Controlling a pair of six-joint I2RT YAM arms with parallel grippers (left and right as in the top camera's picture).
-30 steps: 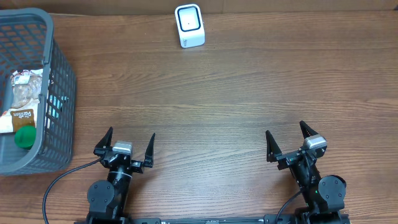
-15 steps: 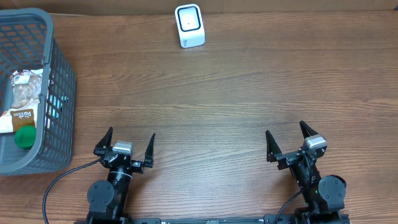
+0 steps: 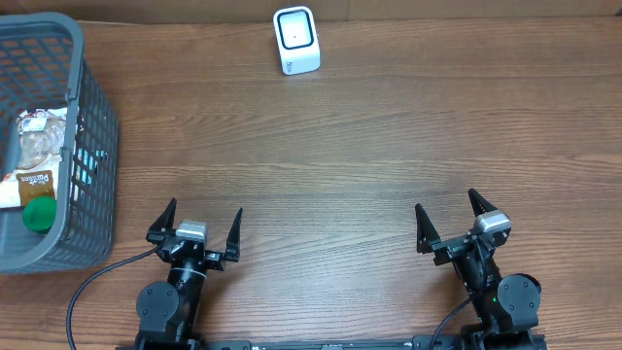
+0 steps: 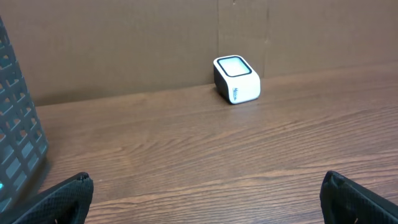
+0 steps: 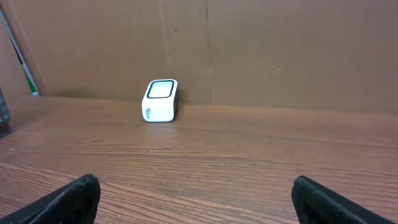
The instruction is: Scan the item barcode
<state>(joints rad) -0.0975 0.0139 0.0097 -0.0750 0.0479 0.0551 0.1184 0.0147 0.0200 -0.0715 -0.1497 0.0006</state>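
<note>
Left fingers (image 3: 233,231) and right fingers (image 3: 423,228) stand spread and empty at the near edge of the desk (image 3: 340,146), while the item (image 3: 39,146) lies in the basket (image 3: 97,136), well apart from the scanner (image 3: 295,40); a reach could snag the mesh or lift the wrong packet.

The basket (image 3: 97,175) runs off the left edge, its packets (image 3: 39,146), perhaps snacks, too small to read.

Left end effector (image 3: 199,227) and right end effector (image 3: 451,220) gape empty.
</note>
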